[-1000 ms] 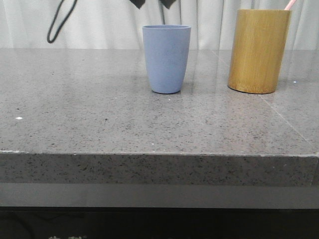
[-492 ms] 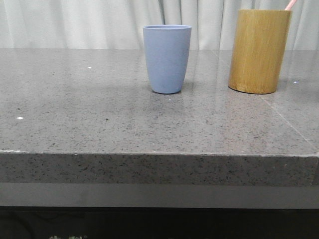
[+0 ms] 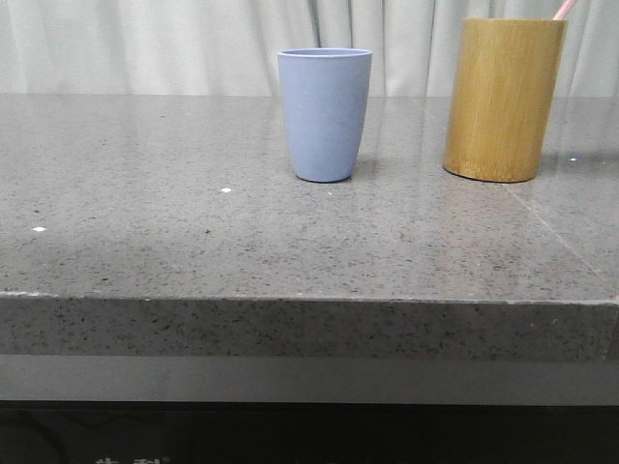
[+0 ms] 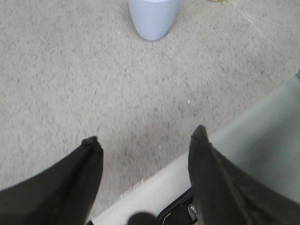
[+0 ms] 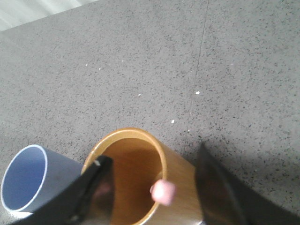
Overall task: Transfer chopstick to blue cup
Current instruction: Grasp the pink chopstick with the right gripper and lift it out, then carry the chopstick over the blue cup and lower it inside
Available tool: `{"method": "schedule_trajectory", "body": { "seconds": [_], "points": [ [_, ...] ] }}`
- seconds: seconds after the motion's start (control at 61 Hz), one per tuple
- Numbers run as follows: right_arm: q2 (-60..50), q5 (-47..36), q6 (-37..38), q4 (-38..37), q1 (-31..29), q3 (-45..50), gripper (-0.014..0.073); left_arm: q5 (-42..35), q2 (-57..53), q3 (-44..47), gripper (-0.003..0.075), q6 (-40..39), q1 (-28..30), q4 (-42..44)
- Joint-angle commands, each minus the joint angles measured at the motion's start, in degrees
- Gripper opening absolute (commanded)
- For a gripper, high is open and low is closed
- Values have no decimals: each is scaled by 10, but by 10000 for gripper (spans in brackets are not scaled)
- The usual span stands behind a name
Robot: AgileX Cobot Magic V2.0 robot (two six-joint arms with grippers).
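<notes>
The blue cup point(image 3: 324, 114) stands upright on the grey stone table point(image 3: 193, 222), empty as far as the right wrist view point(image 5: 24, 183) shows. To its right stands the taller yellow-brown bamboo holder point(image 3: 503, 99) with a pale pink chopstick point(image 3: 564, 9) leaning out of its rim. In the right wrist view my right gripper point(image 5: 152, 157) is open above the holder point(image 5: 136, 178), its fingers either side of the pink chopstick end point(image 5: 162, 191). My left gripper point(image 4: 145, 140) is open and empty over the table's front edge, well short of the blue cup point(image 4: 152, 18).
White curtains point(image 3: 145, 43) hang behind the table. The table's front edge point(image 3: 309, 300) runs across the front view, with a pale ledge point(image 4: 262, 136) and dark equipment below it in the left wrist view.
Two seconds ago dark gripper parts and a cable hung at the top of the front view above the blue cup; they have left that view. The cup and holder have not moved.
</notes>
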Motion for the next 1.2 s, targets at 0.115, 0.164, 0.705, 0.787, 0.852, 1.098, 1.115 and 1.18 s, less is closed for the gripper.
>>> {"method": "schedule_trajectory", "body": {
  "seconds": [0.115, 0.164, 0.705, 0.787, 0.852, 1.098, 1.115, 1.18],
  "points": [
    [-16, -33, -20, 34, -3, -22, 181, -40, -85, 50, 410, -9, -4, -5],
    [-16, -35, -20, 40, -3, -22, 147, -40, -98, 56, 410, -9, -4, -5],
    [-34, 11, -55, 46, -1, -75, -39, -40, -110, 63, 410, -9, -4, -4],
    [-49, 26, -55, 26, -1, -114, -39, -40, -110, 63, 410, -9, -4, -4],
    [-60, 37, -55, 7, -1, -145, -39, -40, -110, 63, 410, -9, -4, -4],
    [-111, 78, -55, -33, 16, -247, -39, -40, -110, 63, 410, -9, -4, -4],
    [-116, 78, -55, -33, 19, -250, -39, -40, -110, 63, 410, -9, -4, -4],
    [-129, 72, -55, -34, 46, -257, -39, -40, -110, 63, 410, -9, -4, -4]
  ]
}}
